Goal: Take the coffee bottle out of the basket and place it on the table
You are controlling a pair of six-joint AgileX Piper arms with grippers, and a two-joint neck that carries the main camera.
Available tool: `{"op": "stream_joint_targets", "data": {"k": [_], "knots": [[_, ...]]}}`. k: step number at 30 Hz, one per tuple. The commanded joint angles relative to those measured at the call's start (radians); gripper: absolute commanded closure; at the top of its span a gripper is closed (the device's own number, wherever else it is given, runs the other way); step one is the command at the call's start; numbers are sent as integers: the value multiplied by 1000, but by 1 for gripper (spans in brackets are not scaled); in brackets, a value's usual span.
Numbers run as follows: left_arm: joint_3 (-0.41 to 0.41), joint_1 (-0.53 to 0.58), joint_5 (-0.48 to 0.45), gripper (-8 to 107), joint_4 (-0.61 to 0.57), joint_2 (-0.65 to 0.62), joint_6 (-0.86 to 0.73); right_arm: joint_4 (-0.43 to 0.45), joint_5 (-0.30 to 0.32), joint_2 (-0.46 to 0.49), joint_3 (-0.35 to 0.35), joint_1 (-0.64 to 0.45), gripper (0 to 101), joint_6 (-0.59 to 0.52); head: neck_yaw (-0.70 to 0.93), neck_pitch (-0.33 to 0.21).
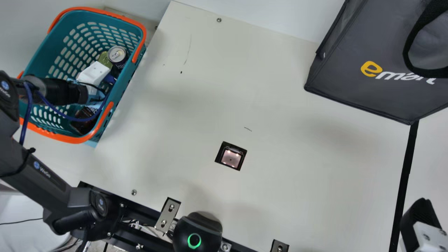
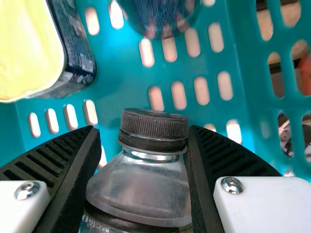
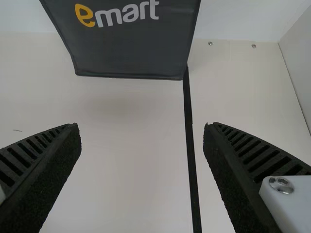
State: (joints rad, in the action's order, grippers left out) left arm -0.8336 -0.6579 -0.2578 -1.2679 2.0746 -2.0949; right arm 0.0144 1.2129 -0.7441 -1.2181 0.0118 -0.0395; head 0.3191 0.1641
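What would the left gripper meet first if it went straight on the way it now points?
Probably the slotted inside of the basket, beyond the coffee bottle that the left gripper has between its fingers; the depth is unclear.

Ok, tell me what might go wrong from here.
The blue cable on the left arm loops near the orange plastic handle and could snag there. The clear plastic bottle with a ribbed black cap lies inside the perforated teal basket, near a yellow-topped dark container, and might knock it when lifted.
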Motion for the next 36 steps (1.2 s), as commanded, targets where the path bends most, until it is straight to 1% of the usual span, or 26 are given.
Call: {"op": "stream_joint_targets", "data": {"k": [1, 2, 9, 15, 19, 24, 30, 36], "knots": [[-1, 4, -7, 82, -9, -6, 1, 0, 0, 0, 0, 0, 10, 0, 2, -26], [-1, 6, -9, 89, -15, -11, 1, 0, 0, 0, 0, 0, 10, 0, 2, -26], [13, 15, -26, 89, -22, -75, 55, 0, 0, 0, 0, 0, 10, 0, 2, -26], [24, 9, -49, 89, 28, -157, 168, 0, 0, 0, 0, 0, 10, 0, 2, -26], [27, -7, -71, 89, 86, -217, 265, 0, 0, 0, 0, 0, 10, 0, 2, -26], [29, -42, -116, 89, 186, -300, 400, 0, 0, 0, 0, 0, 10, 0, 2, -26], [21, -95, -189, 89, 328, -398, 576, 0, 0, 0, 0, 0, 10, 0, 2, -26], [-5, -139, -274, 89, 451, -485, 735, 0, 0, 0, 0, 0, 10, 0, 2, -26]]}}
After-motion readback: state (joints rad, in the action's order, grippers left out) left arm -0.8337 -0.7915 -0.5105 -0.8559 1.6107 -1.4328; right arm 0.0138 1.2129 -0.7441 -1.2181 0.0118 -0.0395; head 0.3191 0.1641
